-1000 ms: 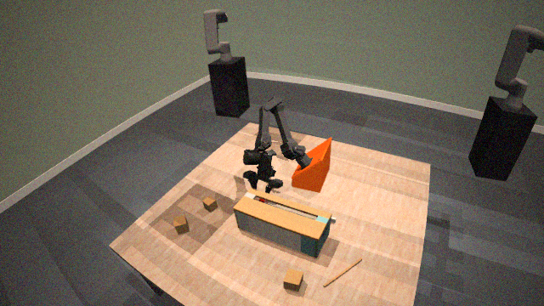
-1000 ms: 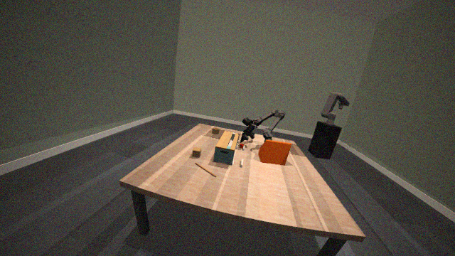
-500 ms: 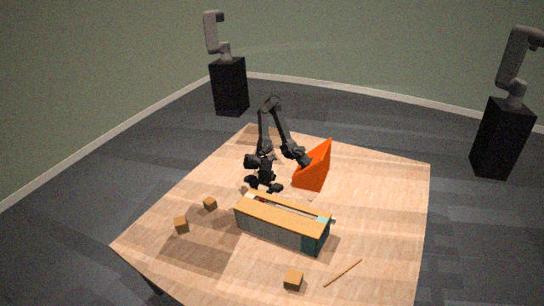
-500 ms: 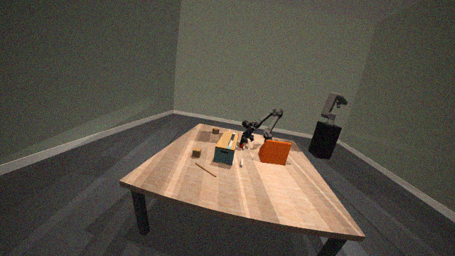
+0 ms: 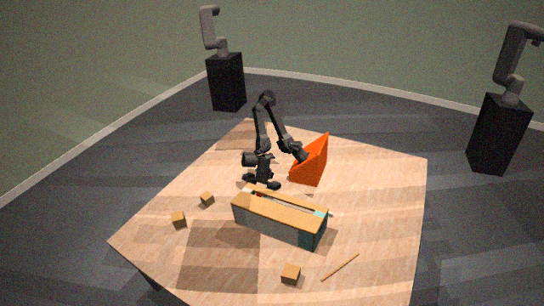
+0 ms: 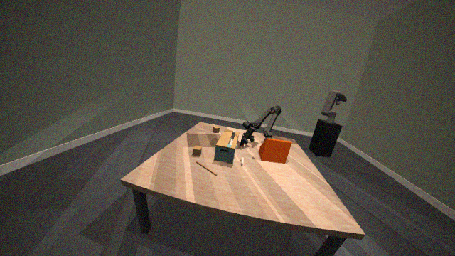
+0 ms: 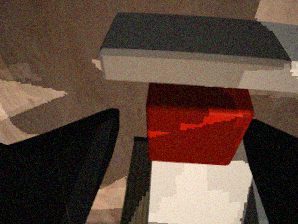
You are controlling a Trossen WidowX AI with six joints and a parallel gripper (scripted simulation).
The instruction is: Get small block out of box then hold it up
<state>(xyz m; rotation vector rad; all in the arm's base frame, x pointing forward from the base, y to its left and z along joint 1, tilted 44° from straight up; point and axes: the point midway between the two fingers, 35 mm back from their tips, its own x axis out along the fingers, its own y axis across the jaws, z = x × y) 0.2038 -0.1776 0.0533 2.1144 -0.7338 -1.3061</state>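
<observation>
The red block point(image 7: 197, 132) shows large in the wrist view, between the spread fingertips, with a gap on the left and a smaller one on the right. A small red patch point(image 6: 242, 144) shows at the fingers, on the arm's side of the box. The box point(image 5: 280, 208) point(image 6: 224, 156) stands upright, with a wooden top, a long slot and a teal end. Another red patch point(image 5: 259, 195) shows through its slot. My gripper point(image 5: 261, 182) point(image 6: 247, 141) point(image 7: 182, 123) is open and low beside the box. Contact between block and table is hidden.
A grey bar point(image 7: 190, 65) crosses just beyond the block; a pale surface point(image 7: 197, 195) lies on its near side. An orange wedge point(image 5: 312, 170) point(image 6: 275, 151) stands near the arm. Wooden cubes point(image 5: 206, 199) point(image 5: 178, 219) point(image 5: 291, 274) and a thin stick point(image 5: 340, 267) point(image 6: 206, 168) lie around the box.
</observation>
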